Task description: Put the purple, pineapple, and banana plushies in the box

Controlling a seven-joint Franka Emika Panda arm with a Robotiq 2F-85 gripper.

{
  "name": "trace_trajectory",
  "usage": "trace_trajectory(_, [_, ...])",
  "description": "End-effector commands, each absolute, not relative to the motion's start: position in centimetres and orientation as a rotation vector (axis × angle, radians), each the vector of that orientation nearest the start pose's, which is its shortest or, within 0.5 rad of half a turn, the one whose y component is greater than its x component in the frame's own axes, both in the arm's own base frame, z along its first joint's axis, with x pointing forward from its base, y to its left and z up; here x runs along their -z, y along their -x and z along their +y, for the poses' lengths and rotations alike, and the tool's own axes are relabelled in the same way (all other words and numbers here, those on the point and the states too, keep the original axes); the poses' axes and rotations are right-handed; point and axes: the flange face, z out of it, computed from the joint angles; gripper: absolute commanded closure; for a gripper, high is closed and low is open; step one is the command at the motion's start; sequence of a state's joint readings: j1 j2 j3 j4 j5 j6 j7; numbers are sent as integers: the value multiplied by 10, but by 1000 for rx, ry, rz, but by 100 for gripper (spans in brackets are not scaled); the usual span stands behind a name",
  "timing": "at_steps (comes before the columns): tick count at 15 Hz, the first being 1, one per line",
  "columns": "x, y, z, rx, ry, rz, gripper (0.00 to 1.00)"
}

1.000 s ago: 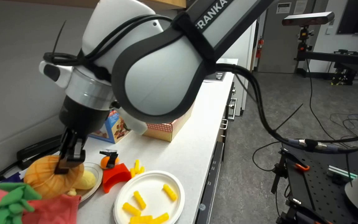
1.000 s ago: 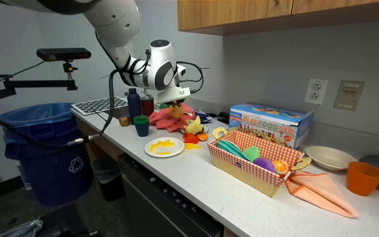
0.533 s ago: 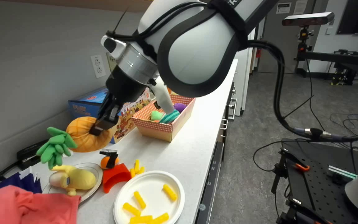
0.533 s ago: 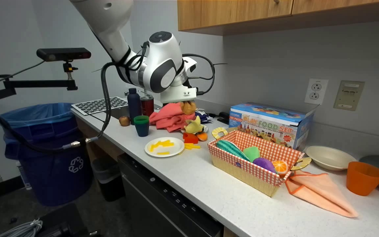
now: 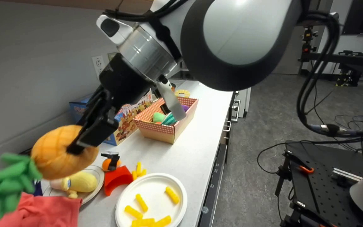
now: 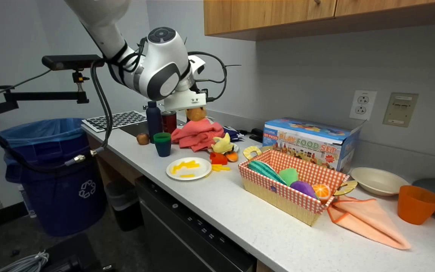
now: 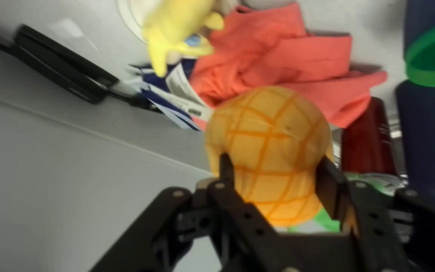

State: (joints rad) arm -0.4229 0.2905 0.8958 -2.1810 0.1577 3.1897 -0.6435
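My gripper [image 7: 276,162] is opening around the orange pineapple plushie [image 7: 266,124], one finger on each side of its body. In both exterior views the pineapple plushie [image 5: 55,151] [image 6: 196,114] hangs above the pink-red cloth; its green leaves show in an exterior view [image 5: 8,181]. The yellow banana plushie [image 5: 82,182] lies on a small plate beside the cloth; it also shows in the wrist view [image 7: 176,26]. The red-checked box [image 6: 278,200] stands farther along the counter, away from the gripper. The purple plushie [image 6: 303,189] lies inside it with green, striped and orange toys.
A white plate [image 6: 206,170] with yellow sticks, a red toy piece [image 6: 218,158] and the pink-red cloth [image 6: 198,135] are on the counter. A dark bottle [image 6: 154,121], a red tumbler [image 6: 169,122] and green-blue cups [image 6: 163,145] stand nearby. A play food carton [image 6: 308,143] stands behind the box.
The gripper has lifted the pineapple plushie off the pink-red cloth. In the last half second it has moved away from the box, back over the cloth. The banana plushie and box have not moved.
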Motion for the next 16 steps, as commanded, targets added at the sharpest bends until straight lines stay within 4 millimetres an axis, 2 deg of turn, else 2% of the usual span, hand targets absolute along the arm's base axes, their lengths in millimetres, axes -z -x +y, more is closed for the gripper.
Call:
trace_trajectory(1, [-408,-546,306,1191,2277,-1291,12])
trace_trajectory(2, [-408,-548,313,1147,2261,-1340,49])
trace_trajectory(4, [-408,-553,313,1085,2273,-1371,51])
trace_trajectory(5, [-408,-557,308,1069,2289,-1376,57])
trace_trajectory(8, [-412,-573,288,1058,2342,-1368,81])
trace_trajectory(10, [-410,-581,282,1036,2346,-1366,96])
trace_trajectory(11, [-406,-584,282,1012,2350,-1349,54])
trace_trajectory(12, [-407,-573,282,1038,2369,-1329,59])
trace_trajectory(13, [-405,-575,281,1032,2371,-1325,83])
trace_trajectory(16, [-404,-573,281,1026,2371,-1327,61])
